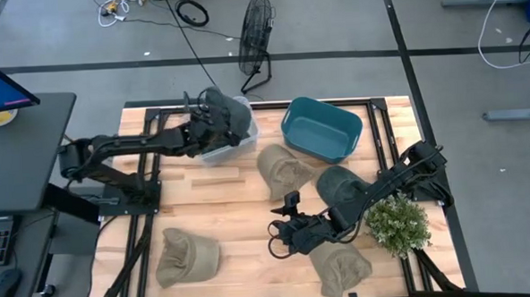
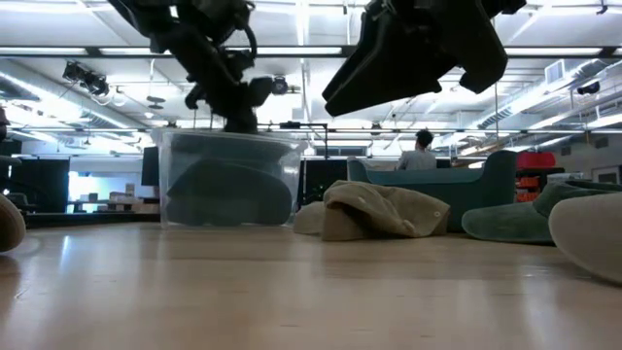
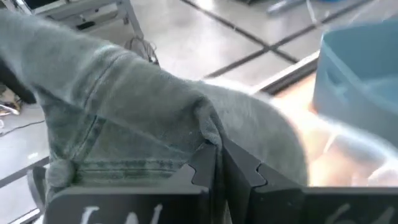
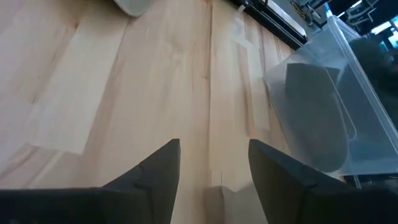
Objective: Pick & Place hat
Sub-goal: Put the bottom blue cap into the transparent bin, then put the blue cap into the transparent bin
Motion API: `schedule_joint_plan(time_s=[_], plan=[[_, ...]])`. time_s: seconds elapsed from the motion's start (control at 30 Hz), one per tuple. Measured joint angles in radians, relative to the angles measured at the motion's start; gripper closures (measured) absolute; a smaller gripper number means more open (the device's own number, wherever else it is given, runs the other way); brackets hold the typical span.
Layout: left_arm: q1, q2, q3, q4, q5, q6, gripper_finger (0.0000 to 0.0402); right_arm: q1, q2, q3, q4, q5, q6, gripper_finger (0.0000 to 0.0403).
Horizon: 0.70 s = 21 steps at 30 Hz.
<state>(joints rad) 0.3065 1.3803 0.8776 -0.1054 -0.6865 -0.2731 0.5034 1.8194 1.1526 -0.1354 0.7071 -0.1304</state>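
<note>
The left tool (image 1: 221,123) hangs over the clear bin (image 1: 232,143) at the far side of the tabletop (image 1: 223,222), its fingers pinched narrow on a fold of the grey-green hat (image 3: 143,118). The hat drapes directly below and ahead of that tool, its crown already sunk between the bin's walls, so the coming move looks like a straight drop or release rather than a reach. In the low view the bin's wall (image 2: 225,185) shows the hat's dark bulk inside, though whether it rests on the bottom is hard to tell. The right tool (image 1: 282,235) waits over bare tabletop, fingers half open and empty, well apart from the bin. Tan hats (image 1: 284,170) lie between the two arms.
</note>
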Motion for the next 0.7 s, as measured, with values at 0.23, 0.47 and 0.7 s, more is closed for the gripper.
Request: schedule_joint_plan(time_s=[0.23,0.47,0.7], plan=[[-0.004,0.027,0.000,-0.108,0.074,0.006,0.0305,-0.006,0.000,0.000,-0.020,0.000,-0.016,0.0207],[-0.049,-0.036,0.000,-0.124,0.082,0.082,0.0217,-0.013,0.000,0.000,-0.087,0.000,-0.016,0.0207],[-0.142,-0.206,0.000,-0.164,0.081,0.089,0.0171,-0.029,-0.069,-0.002,-0.271,0.000,0.105,0.0207]])
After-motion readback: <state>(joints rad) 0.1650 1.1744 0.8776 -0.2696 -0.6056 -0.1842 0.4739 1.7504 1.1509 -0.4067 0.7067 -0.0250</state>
